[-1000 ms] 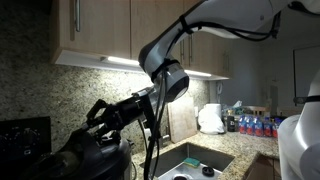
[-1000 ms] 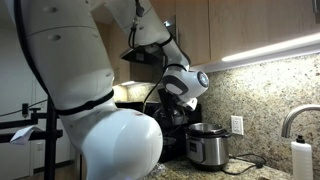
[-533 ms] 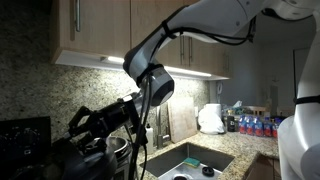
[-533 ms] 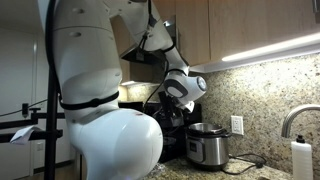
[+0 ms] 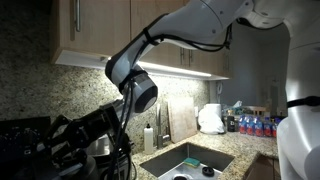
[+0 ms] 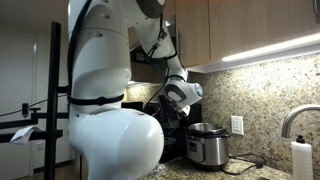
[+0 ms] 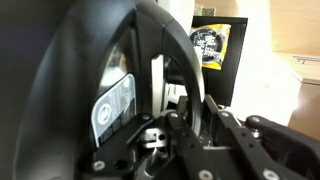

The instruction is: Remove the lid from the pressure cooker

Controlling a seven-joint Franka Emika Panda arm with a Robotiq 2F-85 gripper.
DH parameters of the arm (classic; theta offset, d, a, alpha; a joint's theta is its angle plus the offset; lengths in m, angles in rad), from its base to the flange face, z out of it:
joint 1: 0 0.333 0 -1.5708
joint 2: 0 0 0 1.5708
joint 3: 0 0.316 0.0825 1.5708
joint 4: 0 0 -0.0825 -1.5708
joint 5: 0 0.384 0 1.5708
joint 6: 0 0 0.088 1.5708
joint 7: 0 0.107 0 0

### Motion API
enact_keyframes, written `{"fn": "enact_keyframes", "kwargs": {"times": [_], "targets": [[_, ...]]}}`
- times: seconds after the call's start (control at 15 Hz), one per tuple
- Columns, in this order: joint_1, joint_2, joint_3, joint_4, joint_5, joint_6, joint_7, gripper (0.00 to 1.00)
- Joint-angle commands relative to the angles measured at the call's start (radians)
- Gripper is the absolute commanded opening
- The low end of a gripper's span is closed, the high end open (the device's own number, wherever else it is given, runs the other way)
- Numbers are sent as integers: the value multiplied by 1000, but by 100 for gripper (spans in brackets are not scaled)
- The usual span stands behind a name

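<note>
The pressure cooker [image 6: 207,150] has a brushed steel body and stands on the counter against the granite wall, with its top uncovered. Part of its steel rim shows behind the arm in an exterior view [image 5: 104,150]. My gripper [image 5: 75,135] is shut on the black domed lid [image 5: 45,152] and holds it lifted and tilted, off to the side of the cooker. In the wrist view the fingers [image 7: 170,120] clamp the lid's raised handle, and the lid's dark dome [image 7: 80,60] fills the left of the frame. In an exterior view the gripper [image 6: 165,112] hangs beside the cooker.
A black stove [image 5: 18,130] sits at the far left. A sink [image 5: 190,160], a cutting board [image 5: 180,118], a white bag [image 5: 210,118] and several bottles [image 5: 255,125] lie further along the counter. A faucet [image 6: 290,120] and a soap bottle [image 6: 300,160] stand near the cooker. Cabinets hang overhead.
My gripper has carried the black lid down and sideways away from the cooker. The cooker's steel rim now shows where the lid sat.
</note>
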Motion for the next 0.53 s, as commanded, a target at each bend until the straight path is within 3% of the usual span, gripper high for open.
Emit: {"fn": "enact_keyframes", "kwargs": {"times": [0.0, 0.47], "targets": [[23, 65, 16, 102, -11, -8, 47, 9], [67, 228, 21, 258, -4, 5, 38, 9]]}}
